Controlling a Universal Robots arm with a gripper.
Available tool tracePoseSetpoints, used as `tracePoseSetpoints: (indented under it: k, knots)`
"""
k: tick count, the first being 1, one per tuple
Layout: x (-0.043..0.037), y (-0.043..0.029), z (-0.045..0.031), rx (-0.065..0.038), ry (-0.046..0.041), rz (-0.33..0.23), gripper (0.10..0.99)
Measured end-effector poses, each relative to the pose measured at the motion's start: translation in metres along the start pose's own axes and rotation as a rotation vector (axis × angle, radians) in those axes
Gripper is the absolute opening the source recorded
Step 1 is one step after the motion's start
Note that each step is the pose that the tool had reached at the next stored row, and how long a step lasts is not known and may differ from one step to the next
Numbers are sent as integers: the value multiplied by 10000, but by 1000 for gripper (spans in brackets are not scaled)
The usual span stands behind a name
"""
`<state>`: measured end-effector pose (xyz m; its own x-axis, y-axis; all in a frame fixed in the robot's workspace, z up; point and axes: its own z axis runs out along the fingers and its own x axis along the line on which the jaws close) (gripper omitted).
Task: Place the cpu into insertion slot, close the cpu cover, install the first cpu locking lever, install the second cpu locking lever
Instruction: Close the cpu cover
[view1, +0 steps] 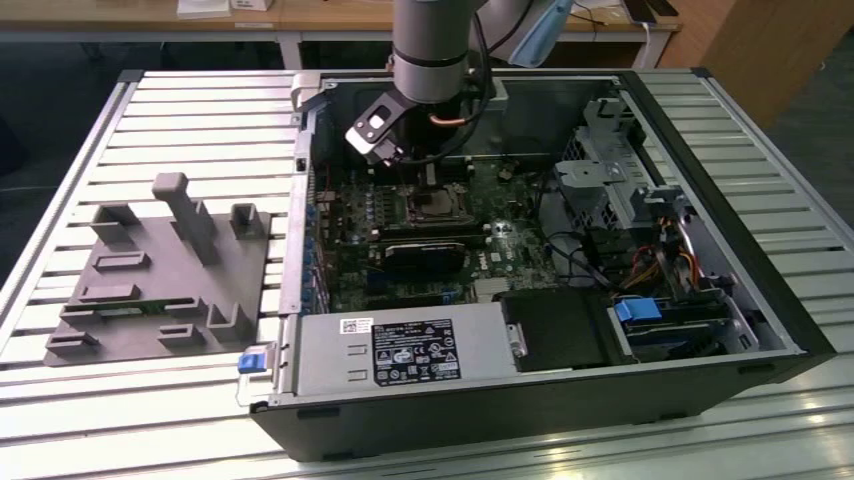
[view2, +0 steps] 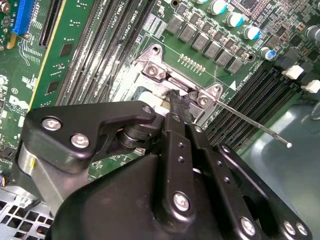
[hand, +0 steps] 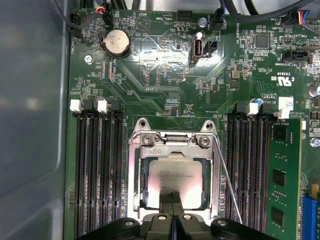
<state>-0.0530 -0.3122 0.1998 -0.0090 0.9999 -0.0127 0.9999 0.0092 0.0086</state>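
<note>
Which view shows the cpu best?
The first wrist view: the cpu lies face-on, its metal top mostly bare. In the second wrist view the gripper hides most of it; in the exterior view it is a small patch under the arm.

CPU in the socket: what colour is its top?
The cpu top is a dull silver-grey, seen best in the first wrist view.

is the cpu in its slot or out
In: the flat silver-grey square cpu sits within the silver-rimmed dark square socket.
</note>
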Motion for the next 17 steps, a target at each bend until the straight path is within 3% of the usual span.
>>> tracePoseSetpoints:
  k: [4,10,17]
  knots:
    - [1,6,-6,-8,18,1,106]
    - [0,10,-75,-4,14,-1,106]
    - [-2,88,-75,-1,13,2,106]
